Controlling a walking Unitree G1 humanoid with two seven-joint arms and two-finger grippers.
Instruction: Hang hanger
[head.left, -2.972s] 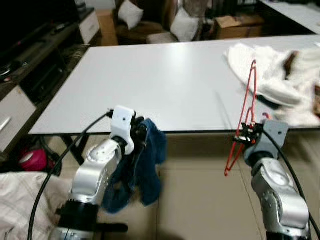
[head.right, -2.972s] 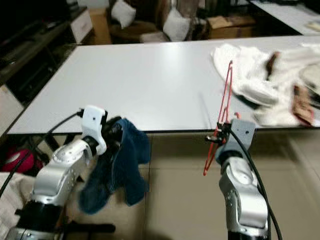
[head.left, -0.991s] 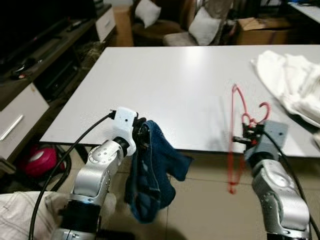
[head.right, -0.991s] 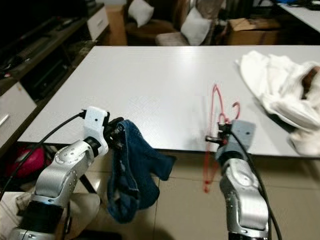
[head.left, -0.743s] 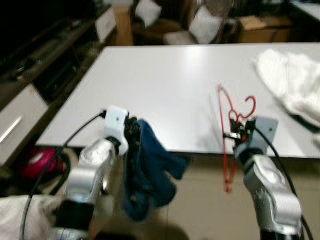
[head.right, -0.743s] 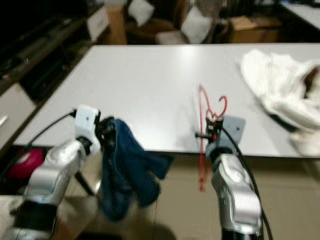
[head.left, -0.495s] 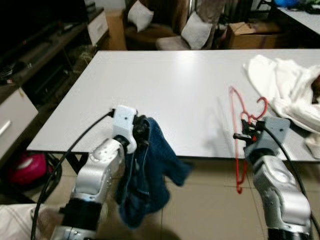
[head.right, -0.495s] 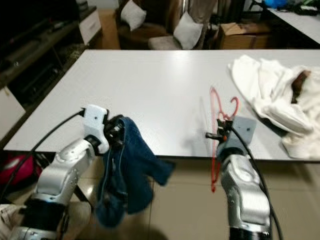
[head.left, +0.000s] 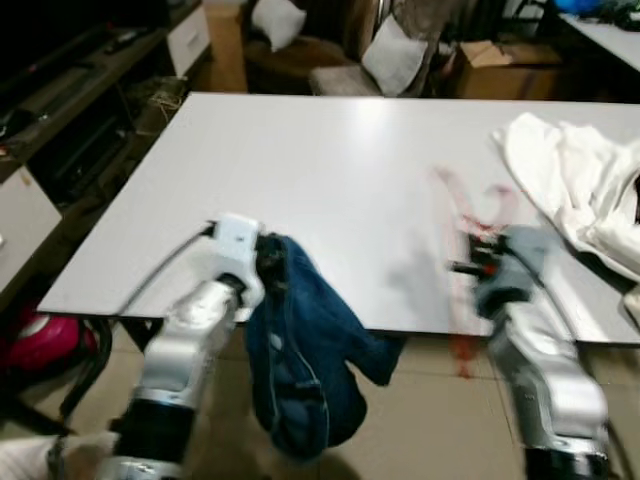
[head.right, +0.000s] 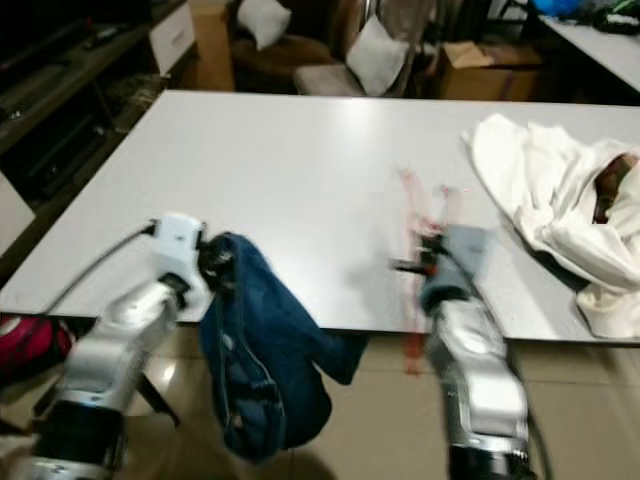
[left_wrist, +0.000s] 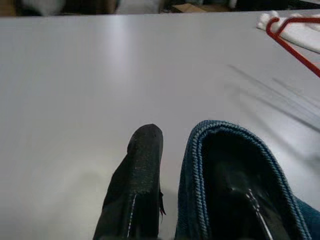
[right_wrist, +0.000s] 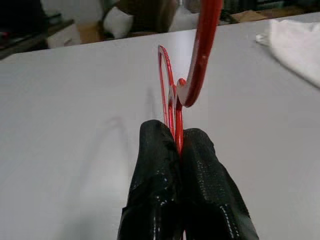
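While I carry both pieces along the counter (head.left: 300, 170), nothing is hung yet; next I need to put the hanger into the blue garment. Right claw (right_wrist: 177, 145) is pinched tight on the red hanger (right_wrist: 192, 75) at the counter's near edge. Left claw (left_wrist: 200, 165) grips the blue garment (head.left: 300, 360), 1 finger inside a fold.

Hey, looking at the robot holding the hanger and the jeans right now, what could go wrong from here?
The right pincer grips the red hanger only on its thin wire, so it may twist or slip. The blue garment hangs from the left pincer by its hem alone, with most of it dangling below the table edge; it could slide off. The hanger sits close to that edge and might snag on it.
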